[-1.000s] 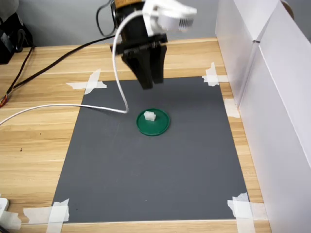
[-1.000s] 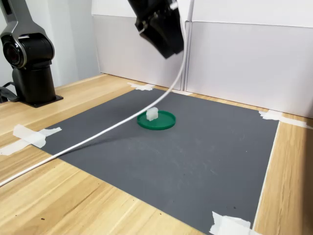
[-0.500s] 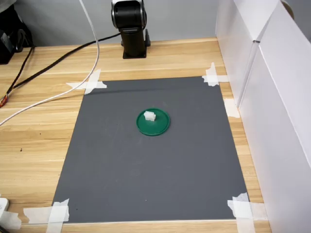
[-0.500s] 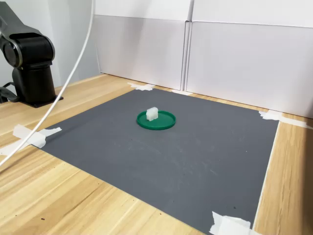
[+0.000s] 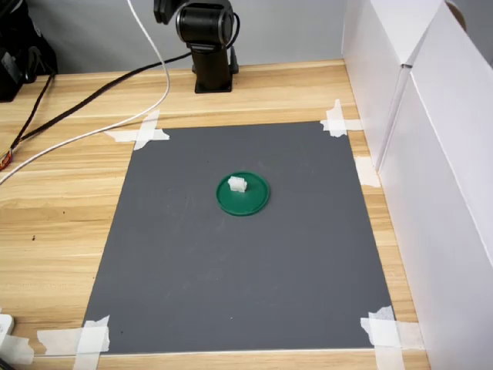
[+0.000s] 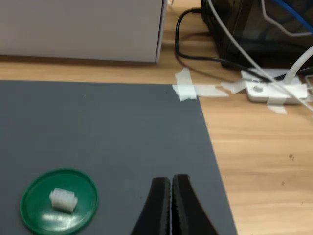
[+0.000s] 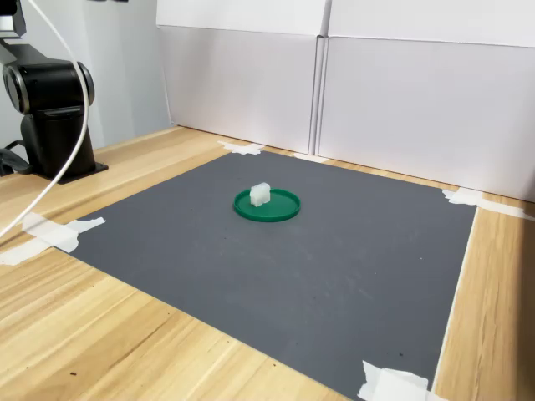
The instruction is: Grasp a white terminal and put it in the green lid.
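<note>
In the green lid (image 6: pixel 58 200), the white terminal (image 6: pixel 63 199), apart from the closed pincer (image 6: pixel 171 188).

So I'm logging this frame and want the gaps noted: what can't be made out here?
- Black gripper: seen in the wrist view, base cut off by the frame edge; partly out of frame in the first exterior view.
- Tiny white ridged plastic terminal on the flat round dark green plastic lid: too small for detail in the exterior views.
- Black arm base: top cut off in the first exterior view.
</note>
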